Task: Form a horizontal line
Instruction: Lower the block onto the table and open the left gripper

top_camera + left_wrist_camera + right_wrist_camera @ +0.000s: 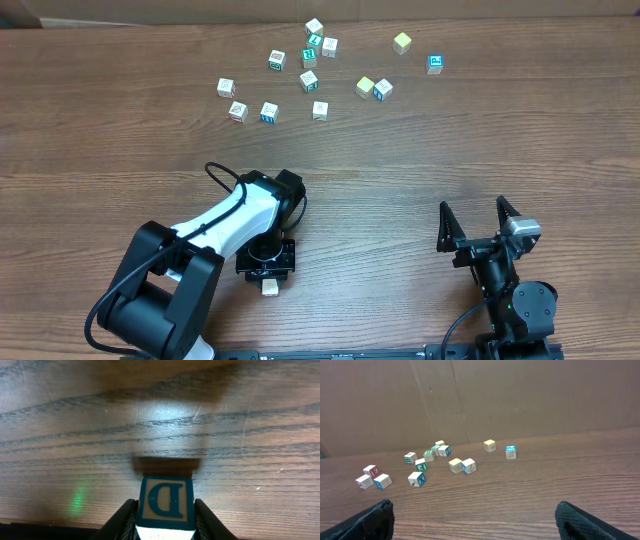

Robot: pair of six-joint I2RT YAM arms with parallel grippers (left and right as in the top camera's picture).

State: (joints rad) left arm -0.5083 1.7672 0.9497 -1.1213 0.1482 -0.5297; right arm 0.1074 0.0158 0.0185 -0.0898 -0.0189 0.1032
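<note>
Line not yet formed. Table: wood grain runs left-right. Left arm doubled back toward own base, left gripper aimed down near front edge. I read its jaws pressed on both sides of D cube, blue-bordered face toward wrist camera. Right gripper raised, fingers spread wide. Loose cubes scattered far side, mostly apart, sharing no axis.

Overhead, the left gripper covers only part of the D cube, a pale block showing. Up close the cube's bottom runs off the lower edge, and whether the fingers touch it is unclear. The scattered cubes carry letters too small to read, and the right gripper is clipped to two fingertips at the bottom corners.
</note>
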